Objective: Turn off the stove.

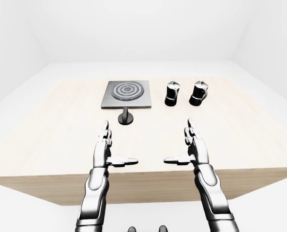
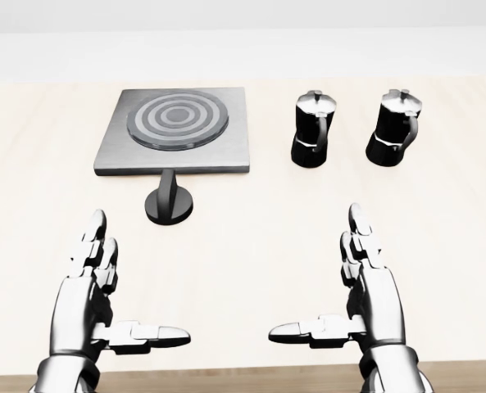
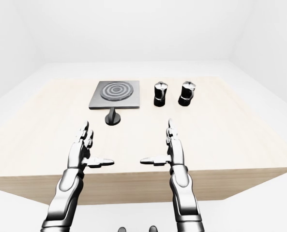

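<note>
A grey square stove plate (image 2: 175, 131) with concentric rings lies on the light wooden table (image 2: 251, 237), upper left in the head view. Its black round knob (image 2: 169, 202) stands just below the plate's lower edge. My left hand (image 2: 115, 295) hovers low at the left, fingers straight and thumb pointing inward, open and empty, well below the knob. My right hand (image 2: 341, 291) mirrors it at the lower right, open and empty.
Two black and silver moka pots (image 2: 312, 128) (image 2: 393, 127) stand side by side to the right of the stove plate. The table's near edge (image 1: 143, 176) runs just under my wrists. White floor and walls surround the table.
</note>
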Controlling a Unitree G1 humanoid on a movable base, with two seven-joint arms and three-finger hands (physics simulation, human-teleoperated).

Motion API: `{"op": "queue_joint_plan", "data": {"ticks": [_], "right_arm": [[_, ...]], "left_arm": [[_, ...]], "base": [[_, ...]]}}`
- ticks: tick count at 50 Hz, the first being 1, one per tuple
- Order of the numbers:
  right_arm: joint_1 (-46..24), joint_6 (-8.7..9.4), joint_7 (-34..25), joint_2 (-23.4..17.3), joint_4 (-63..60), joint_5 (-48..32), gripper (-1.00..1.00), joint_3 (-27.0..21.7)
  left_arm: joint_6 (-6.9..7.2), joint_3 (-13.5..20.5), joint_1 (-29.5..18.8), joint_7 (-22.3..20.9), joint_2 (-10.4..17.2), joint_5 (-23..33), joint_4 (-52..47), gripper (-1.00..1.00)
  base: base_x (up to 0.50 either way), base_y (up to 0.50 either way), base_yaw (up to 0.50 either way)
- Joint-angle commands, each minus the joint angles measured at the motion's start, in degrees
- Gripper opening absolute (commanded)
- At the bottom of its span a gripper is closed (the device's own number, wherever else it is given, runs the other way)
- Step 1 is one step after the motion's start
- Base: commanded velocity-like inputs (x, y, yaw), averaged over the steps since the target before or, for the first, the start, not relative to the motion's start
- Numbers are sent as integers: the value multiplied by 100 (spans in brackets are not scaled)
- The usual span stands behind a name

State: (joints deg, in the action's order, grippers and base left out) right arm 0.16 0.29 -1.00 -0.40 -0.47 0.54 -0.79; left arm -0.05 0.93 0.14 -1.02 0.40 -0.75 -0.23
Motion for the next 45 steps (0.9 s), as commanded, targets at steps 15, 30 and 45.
{"op": "queue_joint_plan", "data": {"ticks": [15,30,45], "right_arm": [[-1340,471,486,-555,-4031,1884,100,-963],[-1221,471,577,-598,-3877,1844,100,-991],[-1149,471,512,-575,-3939,1867,100,-991]], "left_arm": [[505,1445,-2276,1388,1178,-2793,-4086,100],[505,1341,-2099,1395,1155,-2650,-3717,100],[505,1351,-2011,1369,1143,-2611,-3667,100]], "base": [[0,0,0],[0,0,0],[0,5,0]]}}
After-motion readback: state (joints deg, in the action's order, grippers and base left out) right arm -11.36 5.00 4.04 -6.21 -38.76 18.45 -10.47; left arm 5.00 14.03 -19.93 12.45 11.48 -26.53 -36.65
